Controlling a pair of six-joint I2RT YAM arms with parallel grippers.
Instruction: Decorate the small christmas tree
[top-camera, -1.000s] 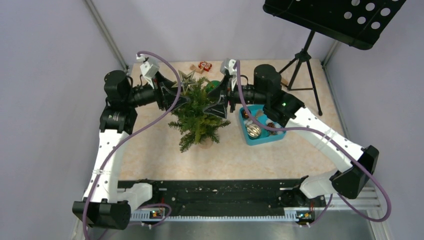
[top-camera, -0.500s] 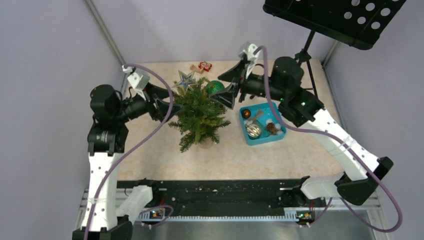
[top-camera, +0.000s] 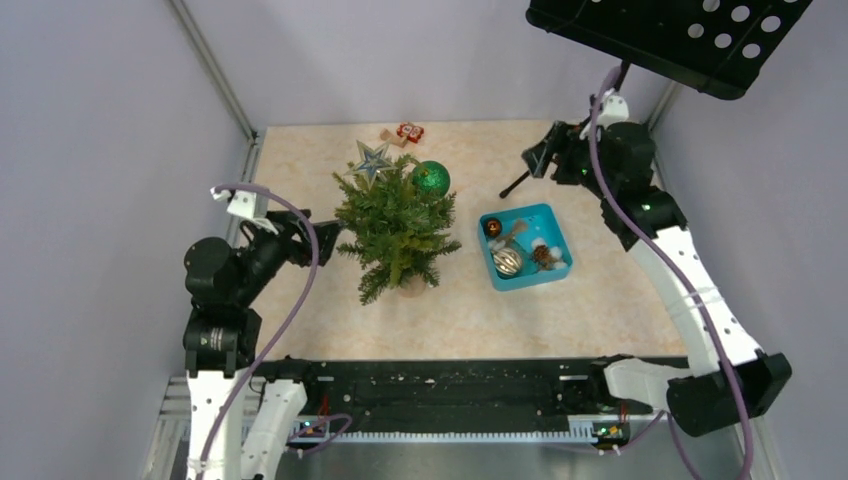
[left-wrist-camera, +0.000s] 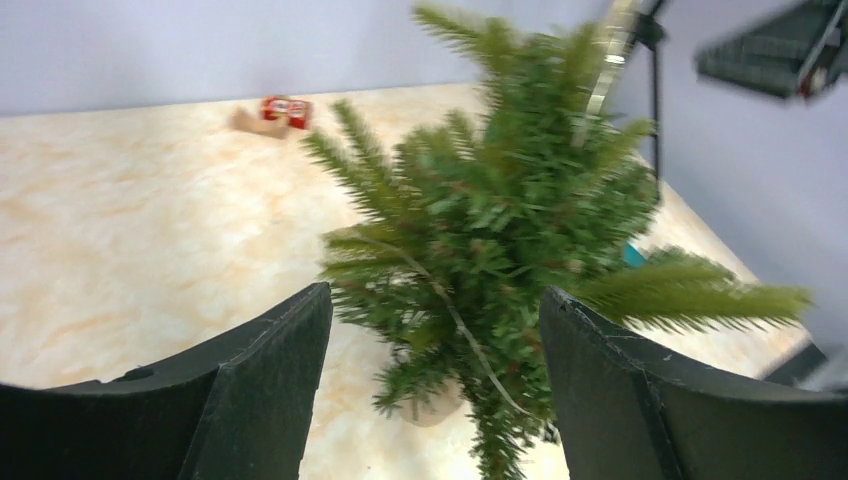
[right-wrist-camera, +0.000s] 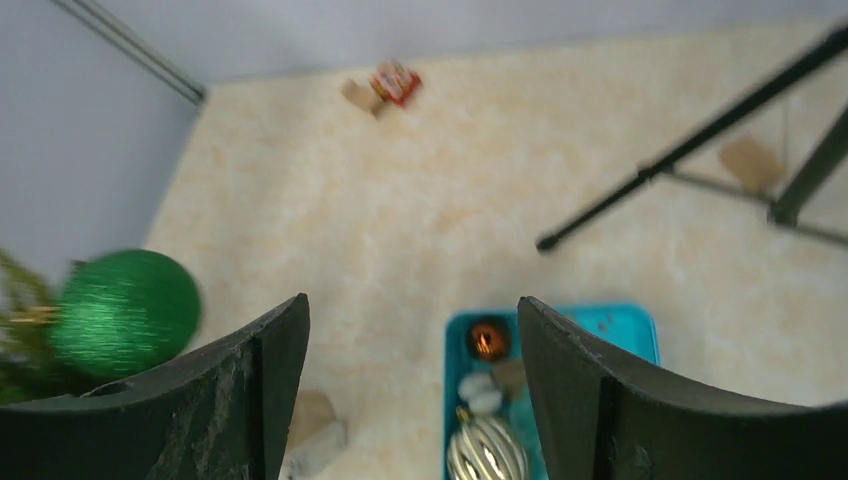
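Note:
The small christmas tree (top-camera: 398, 228) stands mid-table with a silver star (top-camera: 373, 158) at its top and a green ball (top-camera: 431, 178) on an upper right branch. My left gripper (top-camera: 322, 236) hovers just left of the tree, open and empty. In the left wrist view the tree (left-wrist-camera: 500, 230) fills the space ahead of the left gripper (left-wrist-camera: 435, 295). My right gripper (top-camera: 535, 160) is raised at the back right, also open and empty. In the right wrist view the right gripper (right-wrist-camera: 412, 300) hangs above the table with the green ball (right-wrist-camera: 125, 312) at far left.
A teal tray (top-camera: 540, 220) right of the tree holds a silver striped ball (top-camera: 507, 262), a copper ball (top-camera: 492, 227) and a pinecone (top-camera: 545, 257). A black music stand (top-camera: 670, 35) on a tripod (top-camera: 600, 130) occupies the back right corner. A small red item (top-camera: 409, 131) lies at the back.
Both grippers have drawn away from the treetop, the left one down and to the left, the right one up toward the back right. The star and green ball stay on the tree.

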